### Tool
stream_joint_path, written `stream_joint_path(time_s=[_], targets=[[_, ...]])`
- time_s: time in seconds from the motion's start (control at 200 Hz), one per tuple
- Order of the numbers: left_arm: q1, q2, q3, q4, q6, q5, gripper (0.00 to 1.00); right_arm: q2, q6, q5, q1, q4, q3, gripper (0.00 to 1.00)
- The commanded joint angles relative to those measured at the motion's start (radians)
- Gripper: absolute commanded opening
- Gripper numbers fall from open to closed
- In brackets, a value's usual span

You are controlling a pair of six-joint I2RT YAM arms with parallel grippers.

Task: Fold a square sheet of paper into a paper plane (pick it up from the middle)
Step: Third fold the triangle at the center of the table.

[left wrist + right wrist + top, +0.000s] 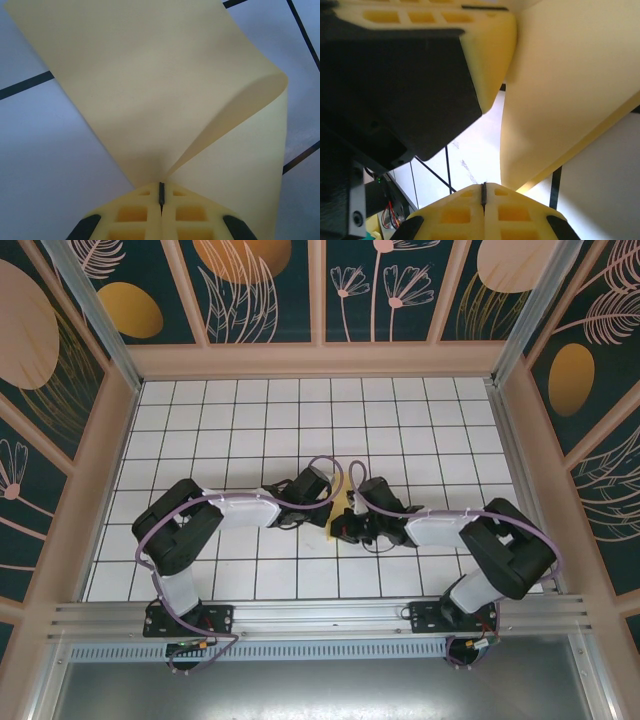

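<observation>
Folding step, I reckon: right gripper shut empty and left gripper (161,192) pinched tight on the square sheet of paper (165,90) over the table's (400,420) middle, so next I'd press that curl into a crease.

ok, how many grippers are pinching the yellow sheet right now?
1. The left gripper is shut on the square sheet of paper where it curls over; the right gripper is shut empty by its edge, close beside the left one.

From above, the left arm (245,510) and right arm (435,528) hide most of the square sheet of paper (341,510) — only a yellow sliver shows — and both wrist views crop it.
</observation>
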Motion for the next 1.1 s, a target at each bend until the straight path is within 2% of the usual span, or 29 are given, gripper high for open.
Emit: stream_joint_path(time_s=[0.0, 0.445, 0.615, 0.776, 0.996, 1.096], targets=[[0.0, 0.03, 0.005, -0.027, 0.013, -0.019, 0.0, 0.017, 0.023, -0.011, 0.008, 0.062, -0.023, 0.0], [-0.001, 0.031, 0.005, -0.034, 0.016, -0.015, 0.0, 0.118, 0.014, -0.005, 0.01, 0.099, -0.059, 0.0], [0.0, 0.025, 0.003, -0.039, 0.019, -0.022, 0.0, 0.031, 0.002, -0.013, 0.0, 0.054, -0.024, 0.0], [0.0, 0.027, 0.005, -0.041, 0.019, -0.021, 0.0, -0.051, -0.036, -0.007, -0.074, 0.02, -0.002, 0.0], [-0.001, 0.03, 0.01, -0.042, 0.022, -0.018, 0.0, 0.058, -0.064, -0.055, -0.101, 0.075, 0.007, 0.0], [0.0, 0.035, 0.013, -0.045, 0.022, -0.018, 0.0, 0.114, -0.063, -0.027, -0.1, 0.064, 0.0, 0.0]])
